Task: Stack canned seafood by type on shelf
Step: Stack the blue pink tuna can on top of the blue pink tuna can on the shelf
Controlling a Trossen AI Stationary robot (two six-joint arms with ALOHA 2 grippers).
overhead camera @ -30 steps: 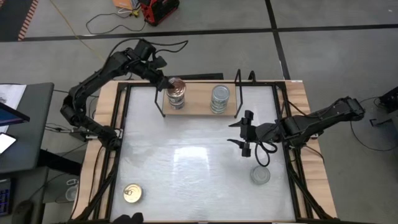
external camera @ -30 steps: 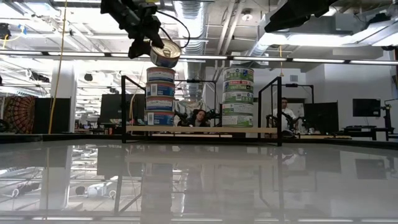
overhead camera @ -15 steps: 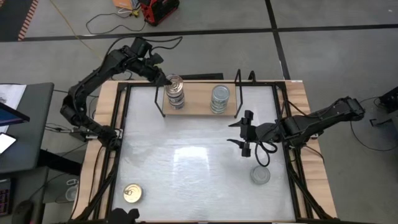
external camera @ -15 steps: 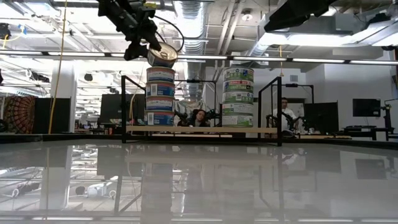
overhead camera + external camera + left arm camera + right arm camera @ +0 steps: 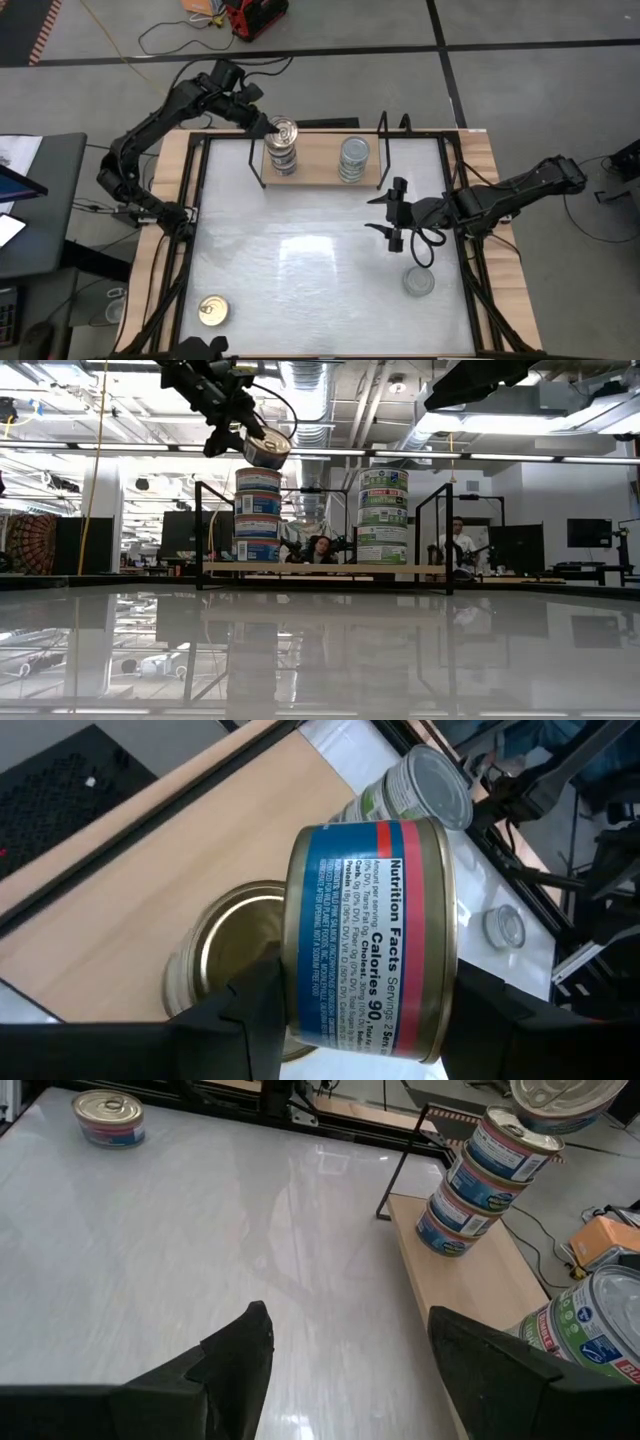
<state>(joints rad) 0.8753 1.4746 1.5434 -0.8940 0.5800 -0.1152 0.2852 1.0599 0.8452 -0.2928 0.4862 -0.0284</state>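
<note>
My left gripper (image 5: 232,432) is shut on a blue-and-red-labelled tin (image 5: 265,452). It holds the tin right over a stack of four like tins (image 5: 258,515) at the shelf's left end (image 5: 315,172). A stack of green-labelled tins (image 5: 383,510) with a silver lid (image 5: 353,150) stands on the shelf's board toward its right end. A gold-lidded tin (image 5: 212,311) sits near the table's front left, and a silver-lidded one (image 5: 419,282) near the front right. My right gripper (image 5: 394,214) hangs open over the table's right half, holding nothing. My left gripper pinches the tin's round labelled wall (image 5: 300,990) between its two fingers, one on each side. The fingers slant down from the table's far left. The tin is tilted, just above the stack's gold top lid (image 5: 235,945); whether its lower edge touches that lid I cannot tell.
The shelf's black wire uprights (image 5: 381,150) rise at both ends of the board. Black frame bars (image 5: 195,230) run along the table's left and right sides. Wide bare tabletop (image 5: 300,260) lies between the shelf and the loose tins.
My left gripper has rolled a little and edged the held tin toward the table's far edge, still over the blue-labelled stack. The tin's tilt has shifted slightly with it.
</note>
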